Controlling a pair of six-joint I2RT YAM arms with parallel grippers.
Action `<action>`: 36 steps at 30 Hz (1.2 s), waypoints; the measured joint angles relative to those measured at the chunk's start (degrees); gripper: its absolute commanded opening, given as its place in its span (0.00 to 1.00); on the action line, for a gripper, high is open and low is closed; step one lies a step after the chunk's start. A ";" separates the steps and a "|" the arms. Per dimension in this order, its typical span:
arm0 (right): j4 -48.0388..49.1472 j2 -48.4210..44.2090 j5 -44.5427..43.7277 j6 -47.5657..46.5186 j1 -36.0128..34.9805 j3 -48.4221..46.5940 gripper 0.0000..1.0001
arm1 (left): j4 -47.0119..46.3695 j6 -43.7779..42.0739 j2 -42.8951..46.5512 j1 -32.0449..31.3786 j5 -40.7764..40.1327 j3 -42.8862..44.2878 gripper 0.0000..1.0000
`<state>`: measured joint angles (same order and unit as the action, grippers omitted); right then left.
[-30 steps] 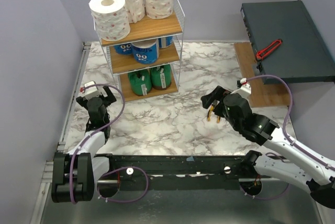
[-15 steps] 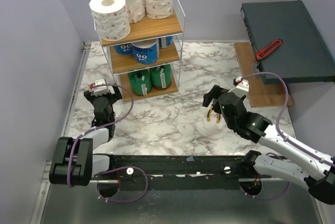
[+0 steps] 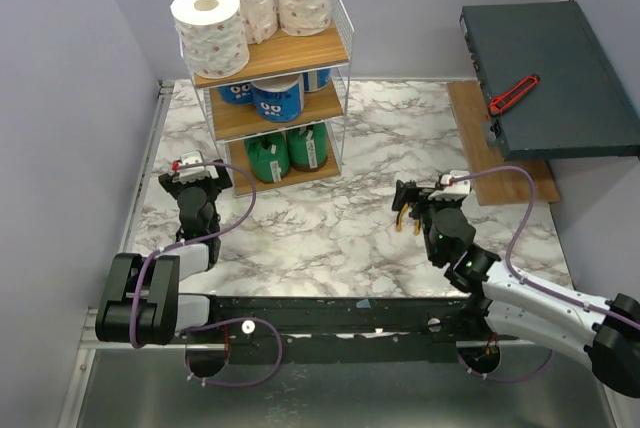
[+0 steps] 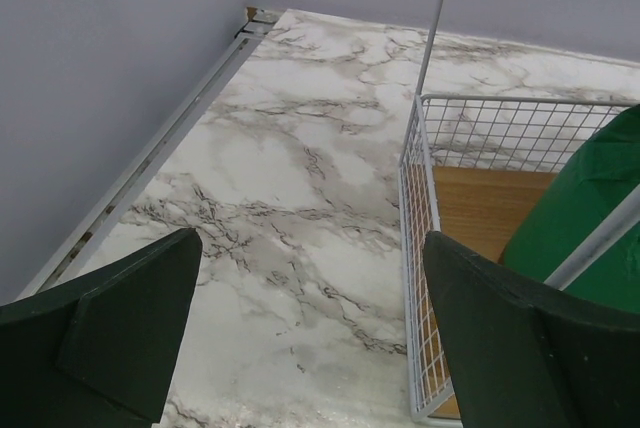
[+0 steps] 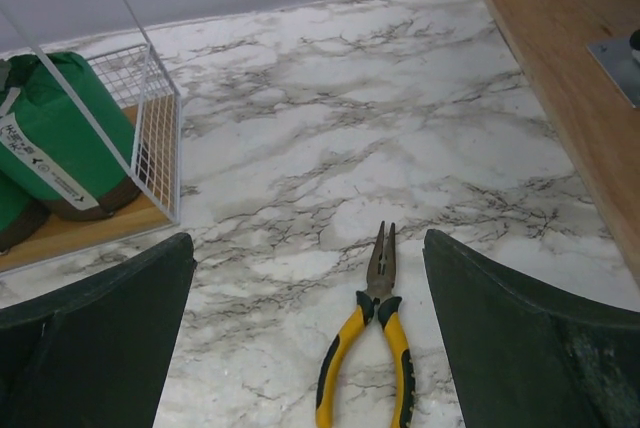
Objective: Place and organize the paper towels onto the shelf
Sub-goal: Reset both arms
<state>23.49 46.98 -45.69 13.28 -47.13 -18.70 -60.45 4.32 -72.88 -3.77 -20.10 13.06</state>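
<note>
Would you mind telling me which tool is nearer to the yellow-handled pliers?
Right. The right tool hovers open close by the pliers, which lie just ahead of its fingers; the left tool is far off, beside the shelf and its bottom tier.

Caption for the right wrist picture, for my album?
Open right gripper hovers near yellow-handled pliers on marble table; green paper towels on shelf at left.

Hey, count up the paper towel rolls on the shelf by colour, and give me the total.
White speckled rolls: 3, top tier
Blue-wrapped rolls: 3, middle tier
Green-wrapped rolls: 2 in view, bottom tier
Total: 8 rolls visible on the shelf
</note>
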 measured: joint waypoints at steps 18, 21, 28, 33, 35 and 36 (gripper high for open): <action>24.35 24.94 14.40 -11.23 17.42 1.70 1.00 | -7.39 0.00 0.00 0.44 3.61 -3.54 0.98; 26.60 27.36 14.47 -11.13 20.68 1.03 1.00 | -7.69 -0.02 0.00 0.44 3.87 -3.56 0.99; 30.75 33.29 15.69 -10.40 28.02 -0.87 1.00 | -7.67 -0.02 0.00 0.59 4.07 -3.58 0.99; 30.82 35.43 16.35 -10.34 28.87 -3.45 1.00 | -7.65 -0.02 -0.02 0.66 4.15 -3.58 0.99; 30.25 35.41 16.68 -10.12 28.87 -4.20 1.00 | -7.61 -0.02 -0.02 0.66 4.17 -3.58 0.98; 29.86 35.41 16.68 -9.84 28.87 -4.63 1.00 | -7.56 -0.02 -0.02 0.66 4.15 -3.56 0.98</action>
<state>53.34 82.39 -29.02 3.44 -18.26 -23.33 -68.01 4.29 -72.90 -3.11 -15.94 9.50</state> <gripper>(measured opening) 0.998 0.985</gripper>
